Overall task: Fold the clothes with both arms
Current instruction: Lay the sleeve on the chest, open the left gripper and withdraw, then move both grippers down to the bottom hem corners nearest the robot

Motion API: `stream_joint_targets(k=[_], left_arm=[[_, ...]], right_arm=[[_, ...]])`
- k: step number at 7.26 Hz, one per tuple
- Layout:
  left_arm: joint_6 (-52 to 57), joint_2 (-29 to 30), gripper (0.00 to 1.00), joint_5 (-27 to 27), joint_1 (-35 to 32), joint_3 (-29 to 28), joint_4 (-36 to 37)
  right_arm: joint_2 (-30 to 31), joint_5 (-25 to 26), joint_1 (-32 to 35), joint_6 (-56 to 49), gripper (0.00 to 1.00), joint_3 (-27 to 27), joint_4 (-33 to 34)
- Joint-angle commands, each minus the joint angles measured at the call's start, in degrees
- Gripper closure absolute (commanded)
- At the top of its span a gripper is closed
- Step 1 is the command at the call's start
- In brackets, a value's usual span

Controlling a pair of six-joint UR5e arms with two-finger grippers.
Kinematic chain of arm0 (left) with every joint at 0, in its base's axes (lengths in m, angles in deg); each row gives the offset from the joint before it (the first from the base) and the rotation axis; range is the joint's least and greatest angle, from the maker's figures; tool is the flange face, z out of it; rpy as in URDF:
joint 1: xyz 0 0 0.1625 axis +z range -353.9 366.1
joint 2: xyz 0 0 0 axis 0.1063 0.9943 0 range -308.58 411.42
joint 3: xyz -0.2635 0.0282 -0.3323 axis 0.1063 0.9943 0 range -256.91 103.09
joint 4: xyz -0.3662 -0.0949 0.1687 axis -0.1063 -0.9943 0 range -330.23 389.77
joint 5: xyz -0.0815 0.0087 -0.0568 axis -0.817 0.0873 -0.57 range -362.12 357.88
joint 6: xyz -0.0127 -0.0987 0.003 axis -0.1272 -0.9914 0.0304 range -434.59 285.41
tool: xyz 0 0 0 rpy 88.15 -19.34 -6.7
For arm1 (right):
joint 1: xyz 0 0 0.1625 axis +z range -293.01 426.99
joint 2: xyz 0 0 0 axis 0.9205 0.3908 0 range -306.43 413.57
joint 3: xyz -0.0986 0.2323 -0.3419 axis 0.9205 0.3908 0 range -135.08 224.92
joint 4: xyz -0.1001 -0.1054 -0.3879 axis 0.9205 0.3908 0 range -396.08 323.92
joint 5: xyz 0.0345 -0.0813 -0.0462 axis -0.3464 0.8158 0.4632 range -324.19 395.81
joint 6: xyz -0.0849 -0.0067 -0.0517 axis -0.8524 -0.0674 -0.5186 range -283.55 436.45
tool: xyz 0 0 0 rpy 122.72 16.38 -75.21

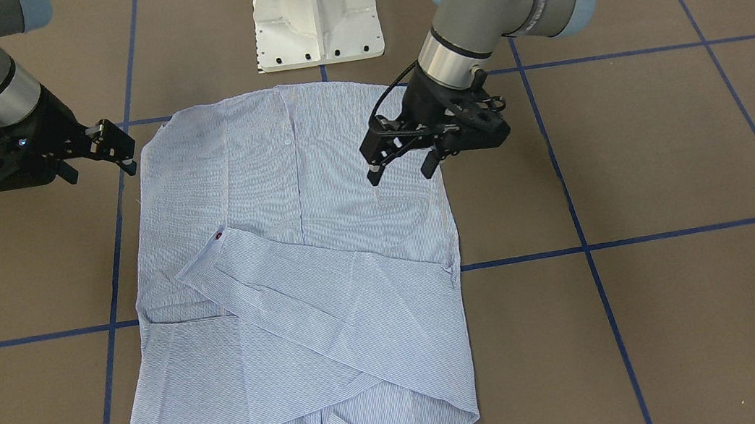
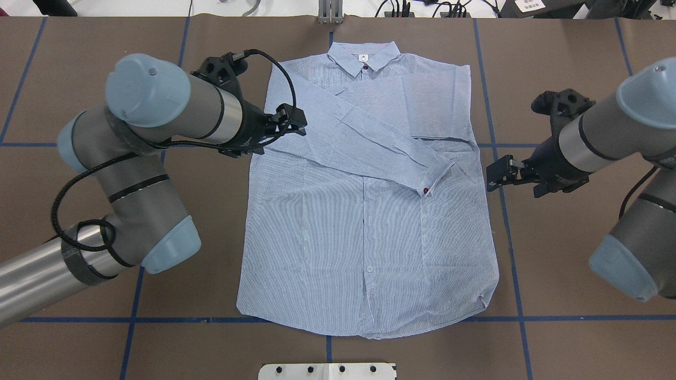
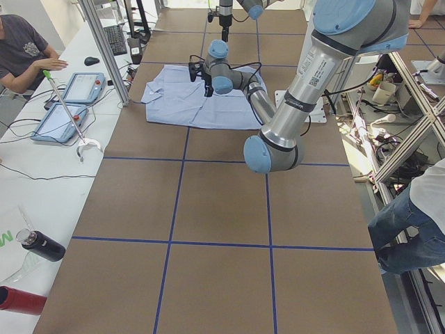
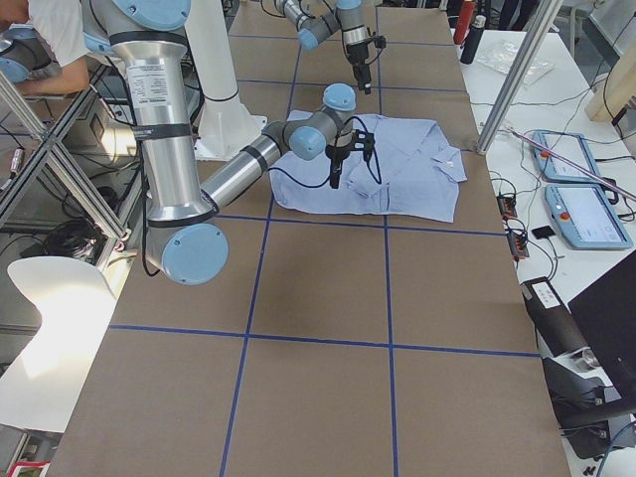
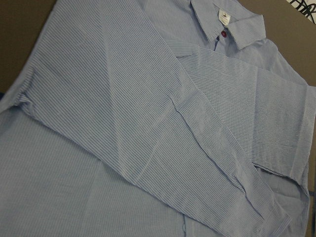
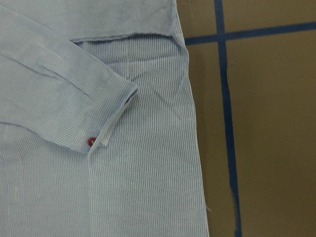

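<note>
1. Exterior front-facing view is showing the left gripper (image 1: 400,171) hanging over one side edge of the shirt (image 1: 299,281). Its two fingers are standing wide apart and are holding nothing.
2. The right gripper (image 1: 120,148) is hanging over the bare table (image 1: 669,152), just beside the other side edge. Its fingers are standing apart too, with nothing between them.
3. The shirt is lying flat and front up in the middle of the table, with its collar (image 2: 364,55) pointing away from the robot.
4. One sleeve (image 2: 364,134) is lying across the chest, and its cuff (image 2: 434,178) is sitting near the right gripper.
5. I am thinking the loose sleeve could slide off when the sides are being lifted, because nothing is holding it down.
6. One gripper could also pinch only the top layer, or lift sooner than the other, and that would be making the fold crooked.
7. No box or basket is sitting on the table. A dark bottle (image 3: 42,245) is standing on the side desk (image 3: 28,195); I cannot tell what is in it.
</note>
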Motion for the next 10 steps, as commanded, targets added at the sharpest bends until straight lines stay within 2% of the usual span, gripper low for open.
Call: stream_joint_targets(k=[1,3,5,9,10], left_arm=[[1.9,-3.5,0.01,-0.1,-1.8,3.5,0.6],[1.9,-3.3,0.01,0.2,-1.8,4.2,3.3],[2.7,-3.5,0.01,0.4,-1.8,4.2,3.3],[3.6,-3.6,0.01,0.5,-1.9,3.7,3.3],[3.6,-3.6,0.02,0.5,-1.9,3.7,3.3]], right_arm=[[3.3,3.1,-6.9,8.6,0.0,-0.2,-3.9],[4.7,3.6,-11.3,12.3,0.0,-0.2,-4.0],[4.9,8.5,-19.1,17.4,0.0,0.0,-4.1],[4.9,8.7,-23.1,17.6,0.01,0.9,-4.0],[4.9,8.4,-23.5,17.7,0.14,1.2,-4.0]])
